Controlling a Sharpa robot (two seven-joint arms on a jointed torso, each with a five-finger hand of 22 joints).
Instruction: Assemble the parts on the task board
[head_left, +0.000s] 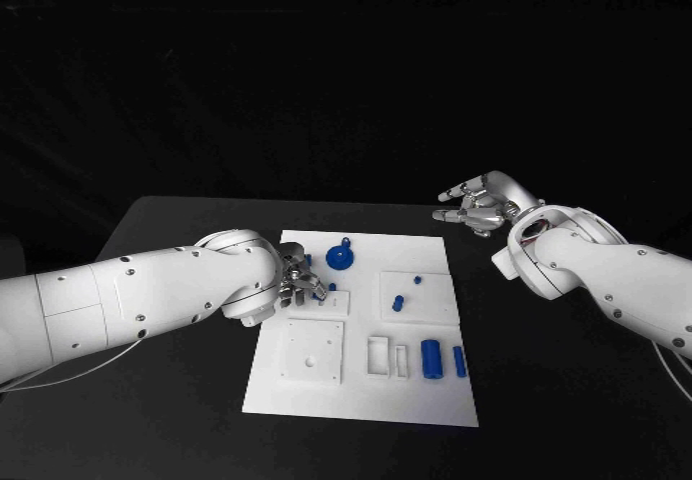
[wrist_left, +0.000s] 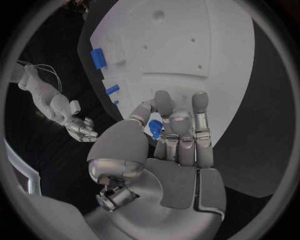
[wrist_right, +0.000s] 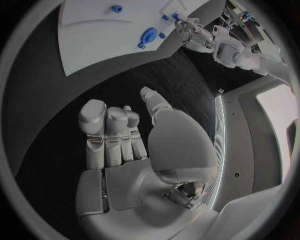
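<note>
The white task board (head_left: 361, 400) lies in the middle of the black table. My left hand (head_left: 299, 280) hovers over the board's left side and pinches a small blue part (wrist_left: 155, 129) between thumb and fingers (wrist_left: 169, 112). A round blue knob-like part (head_left: 340, 258) stands at the board's far side, and two small blue pegs (head_left: 397, 300) sit in a raised square block. Two blue cylinders (head_left: 431, 358) lie on the board near the right edge. My right hand (head_left: 483, 205) hangs over bare table beyond the board's far right corner, fingers apart, holding nothing (wrist_right: 131, 145).
A raised white square block (head_left: 313, 352) and a narrow slotted holder (head_left: 378, 357) stand on the board's near half. Black table surface (head_left: 562, 380) runs wide on both sides of the board. The board (wrist_right: 94, 40) and round blue part (wrist_right: 149, 36) lie ahead of my right hand.
</note>
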